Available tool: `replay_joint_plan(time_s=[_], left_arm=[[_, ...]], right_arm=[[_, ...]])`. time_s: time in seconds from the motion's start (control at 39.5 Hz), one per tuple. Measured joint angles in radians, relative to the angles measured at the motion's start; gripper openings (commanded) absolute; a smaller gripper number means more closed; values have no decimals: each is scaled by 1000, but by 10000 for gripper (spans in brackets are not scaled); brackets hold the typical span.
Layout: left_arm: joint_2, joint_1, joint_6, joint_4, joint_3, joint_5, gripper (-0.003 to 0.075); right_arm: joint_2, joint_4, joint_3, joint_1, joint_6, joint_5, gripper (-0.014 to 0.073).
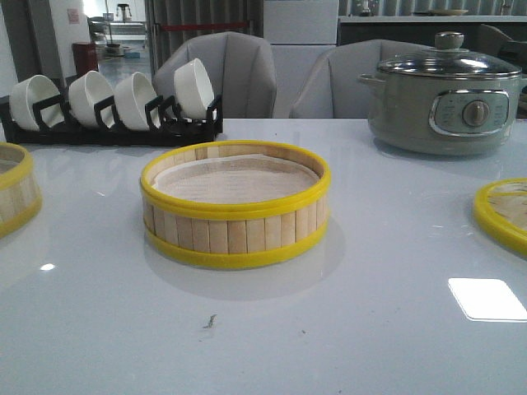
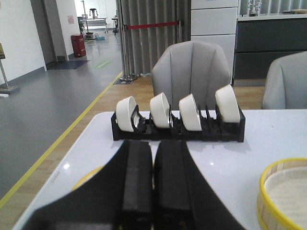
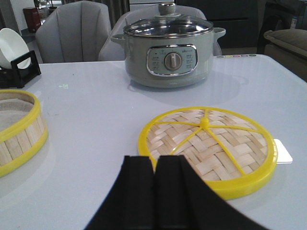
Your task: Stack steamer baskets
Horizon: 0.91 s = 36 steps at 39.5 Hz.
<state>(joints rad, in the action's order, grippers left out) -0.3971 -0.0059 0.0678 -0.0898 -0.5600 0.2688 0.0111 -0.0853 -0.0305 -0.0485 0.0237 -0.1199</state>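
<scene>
left gripper [image 2: 152, 191] and right gripper [image 3: 154, 191] both closed, empty, above the table [image 1: 370, 329]

Front view: a second steamer basket [image 1: 15, 191] is cut by the left edge, only part of its wall and rim showing; a flat woven lid [image 1: 504, 212] is cut by the right edge. Left wrist view: the left gripper [image 2: 153, 187] hides most of a yellow rim [image 2: 88, 177] behind it; the centre basket [image 2: 283, 196] is cut by the right and lower edges. Right wrist view: the right gripper [image 3: 154, 191] covers the lid's near rim; the pot's [image 3: 168, 48] panel markings are too small to read.
</scene>
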Motion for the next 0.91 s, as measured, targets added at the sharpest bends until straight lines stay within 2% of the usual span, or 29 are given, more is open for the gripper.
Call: replay_joint_plan(time_s=[0.2,0.38,0.56,0.91], left_arm=[[-304,0,0,6,-387,294,85],[-491,-39,0,5,-530,504,85],[-574,-83,-19,5,-539,558,85],[-599,-92,-26,5,-539,538,85]], right_arm=[[0,0,0,0,0,0,37],[0,0,0,0,0,0,37],[0,0,0,0,0,0,37],[0,0,0,0,0,0,37]])
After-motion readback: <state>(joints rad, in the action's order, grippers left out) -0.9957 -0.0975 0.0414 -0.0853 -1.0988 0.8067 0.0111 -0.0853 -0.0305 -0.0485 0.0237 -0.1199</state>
